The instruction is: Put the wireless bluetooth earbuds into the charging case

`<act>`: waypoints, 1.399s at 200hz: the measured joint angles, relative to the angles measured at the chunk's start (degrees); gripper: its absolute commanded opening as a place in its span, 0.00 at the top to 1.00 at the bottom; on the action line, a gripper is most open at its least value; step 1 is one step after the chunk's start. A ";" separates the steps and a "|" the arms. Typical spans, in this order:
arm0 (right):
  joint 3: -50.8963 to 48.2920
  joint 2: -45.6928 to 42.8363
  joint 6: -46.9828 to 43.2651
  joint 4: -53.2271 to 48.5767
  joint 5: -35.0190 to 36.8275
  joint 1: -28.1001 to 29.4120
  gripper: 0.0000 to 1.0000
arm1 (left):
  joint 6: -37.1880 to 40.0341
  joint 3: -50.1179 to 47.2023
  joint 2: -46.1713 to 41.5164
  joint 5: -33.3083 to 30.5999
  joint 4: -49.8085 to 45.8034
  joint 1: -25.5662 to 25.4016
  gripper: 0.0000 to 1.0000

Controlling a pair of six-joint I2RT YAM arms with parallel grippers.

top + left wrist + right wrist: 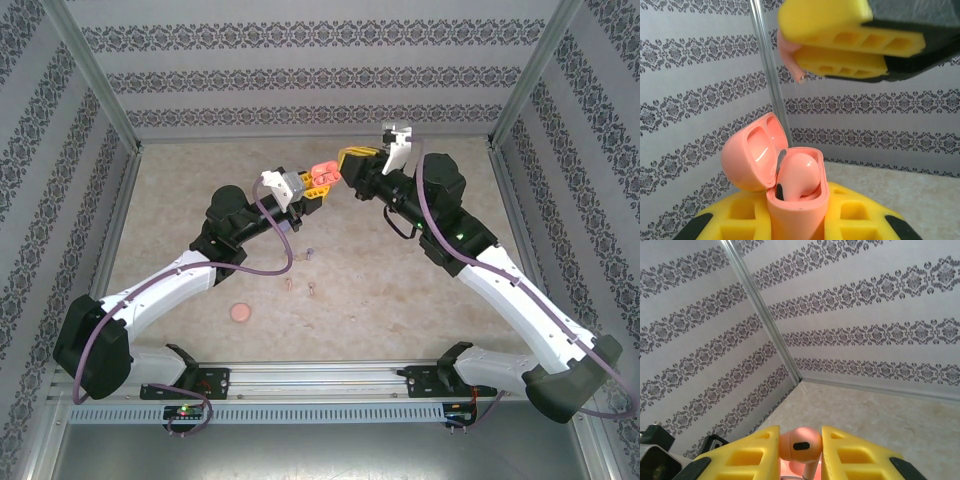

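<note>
Left gripper (312,183) is clenching the open coral charging case (799,212), one seated earbud (797,175) lying inside. Right gripper (350,165) is pinching the second coral earbud (800,444) above the case mouth, apart, stem hanging toward the opening.
</note>
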 measured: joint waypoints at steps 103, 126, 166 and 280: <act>-2.62 1.31 2.75 0.76 -1.49 0.39 0.76 | -0.02 0.00 0.00 -0.90 0.68 0.00 1.00; -2.62 1.81 2.95 0.94 -1.68 0.66 0.76 | -0.02 0.00 0.00 -0.90 0.70 0.00 1.00; -2.62 2.38 2.97 1.27 -1.66 0.63 0.77 | -0.02 0.00 0.00 -1.29 0.68 0.00 1.00; -3.32 2.38 -5.05 1.60 5.25 5.44 0.78 | -0.04 0.00 0.04 -1.49 0.55 0.00 1.00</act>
